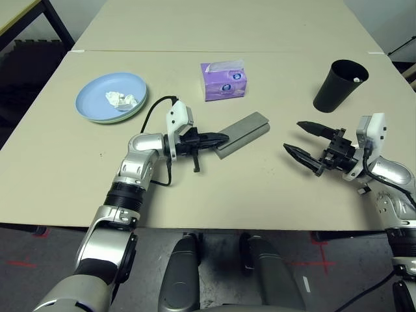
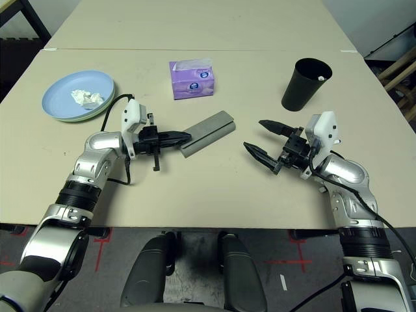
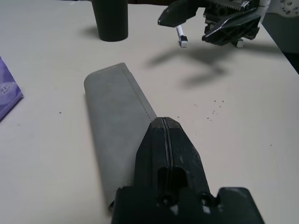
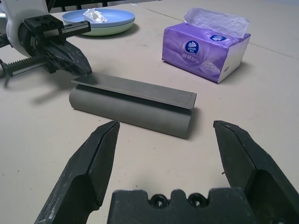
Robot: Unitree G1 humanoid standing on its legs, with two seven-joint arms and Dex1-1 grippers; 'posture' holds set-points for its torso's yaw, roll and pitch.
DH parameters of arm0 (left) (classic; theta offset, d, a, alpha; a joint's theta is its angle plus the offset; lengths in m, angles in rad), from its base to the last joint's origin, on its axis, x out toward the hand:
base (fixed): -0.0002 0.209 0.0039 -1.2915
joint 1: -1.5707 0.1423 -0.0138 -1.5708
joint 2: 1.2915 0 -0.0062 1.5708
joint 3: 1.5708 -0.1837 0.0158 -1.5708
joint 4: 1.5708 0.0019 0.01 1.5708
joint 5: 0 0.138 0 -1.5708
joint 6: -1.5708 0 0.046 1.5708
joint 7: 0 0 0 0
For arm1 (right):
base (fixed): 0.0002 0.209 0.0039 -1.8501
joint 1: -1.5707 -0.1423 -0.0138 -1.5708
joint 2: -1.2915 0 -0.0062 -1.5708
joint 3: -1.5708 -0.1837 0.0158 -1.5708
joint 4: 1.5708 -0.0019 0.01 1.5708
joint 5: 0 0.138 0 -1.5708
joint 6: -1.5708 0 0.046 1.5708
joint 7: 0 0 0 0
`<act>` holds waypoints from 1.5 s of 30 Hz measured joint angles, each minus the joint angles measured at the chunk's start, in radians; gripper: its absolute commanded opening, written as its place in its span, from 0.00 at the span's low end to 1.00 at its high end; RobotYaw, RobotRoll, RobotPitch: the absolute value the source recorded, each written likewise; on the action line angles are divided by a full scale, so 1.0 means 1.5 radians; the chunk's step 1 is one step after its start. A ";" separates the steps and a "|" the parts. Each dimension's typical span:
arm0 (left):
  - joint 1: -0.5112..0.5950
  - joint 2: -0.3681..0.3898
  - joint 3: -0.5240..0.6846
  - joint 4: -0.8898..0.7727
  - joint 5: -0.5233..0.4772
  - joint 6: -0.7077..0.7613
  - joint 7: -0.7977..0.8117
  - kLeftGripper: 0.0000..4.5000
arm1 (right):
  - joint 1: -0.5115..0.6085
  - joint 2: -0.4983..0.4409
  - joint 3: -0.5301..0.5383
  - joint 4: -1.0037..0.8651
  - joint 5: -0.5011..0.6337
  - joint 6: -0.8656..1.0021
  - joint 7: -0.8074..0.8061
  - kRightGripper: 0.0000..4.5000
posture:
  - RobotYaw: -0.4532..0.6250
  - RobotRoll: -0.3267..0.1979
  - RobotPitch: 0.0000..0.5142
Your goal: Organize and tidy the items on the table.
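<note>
Left claw (image 1: 221, 138): fingers pressed together, nothing held; tip over the near end of the glasses case (image 1: 246, 133), contact not clear.
Right claw (image 1: 301, 138): fingers spread wide, empty; points at the case, apart from it.
Between claws: the case and bare table (image 1: 260, 188).
Case: grey, oblong, flap not fully shut, lying at a slant mid-table.
Tissue box (image 1: 224, 80): purple, just beyond the case.
Cup (image 1: 338, 85): black, upright, beyond the right claw; a small white stick (image 1: 356, 79) at its rim.
Plates (image 1: 110, 97): light blue on pale green, far left; crumpled tissue (image 1: 121, 99) on top.
</note>
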 measured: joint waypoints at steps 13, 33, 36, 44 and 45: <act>0.004 0.025 -0.017 0.009 0.009 -0.006 -0.002 0.01 | 0.000 -0.003 0.000 -0.002 0.000 0.000 0.000 1.00 | 0.51 0.62 0.38; 0.013 0.037 0.012 -0.052 -0.091 -0.031 -0.172 0.99 | -0.033 -0.052 0.002 -0.015 -0.007 0.077 -0.010 1.00 | 0.49 0.62 0.37; 0.014 0.028 0.004 -0.067 -0.095 -0.032 -0.181 1.00 | -0.050 -0.077 0.014 -0.037 -0.024 0.140 -0.038 1.00 | 0.49 0.62 0.37; 0.012 0.024 -0.020 -0.065 -0.091 -0.052 -0.201 1.00 | -0.096 -0.200 0.125 -0.061 -0.146 0.217 -0.006 1.00 | 0.48 0.62 0.36; 0.010 0.022 -0.020 -0.064 -0.091 -0.054 -0.201 1.00 | -0.110 -0.212 0.138 -0.059 -0.155 0.218 0.009 1.00 | 0.49 0.62 0.36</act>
